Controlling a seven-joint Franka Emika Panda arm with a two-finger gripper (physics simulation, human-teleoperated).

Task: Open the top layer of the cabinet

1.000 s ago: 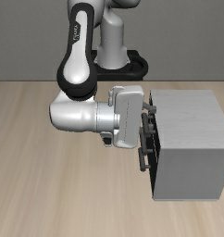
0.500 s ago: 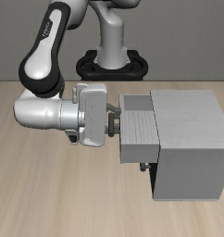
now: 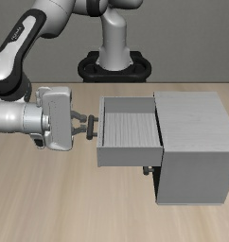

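I see one grey cabinet [image 3: 192, 132] at frame right, with its top drawer [image 3: 131, 134] open leftward. My single claw [image 3: 88, 127] is by the drawer front, and I cannot tell its grip.

The grey, box-shaped cabinet [image 3: 194, 142] stood upright on the table toward the exterior view's right. Its top drawer [image 3: 131, 132] was slid well out toward the exterior view's left, showing a ribbed grey floor inside. A dark handle [image 3: 94, 127] projected from the drawer's front face.
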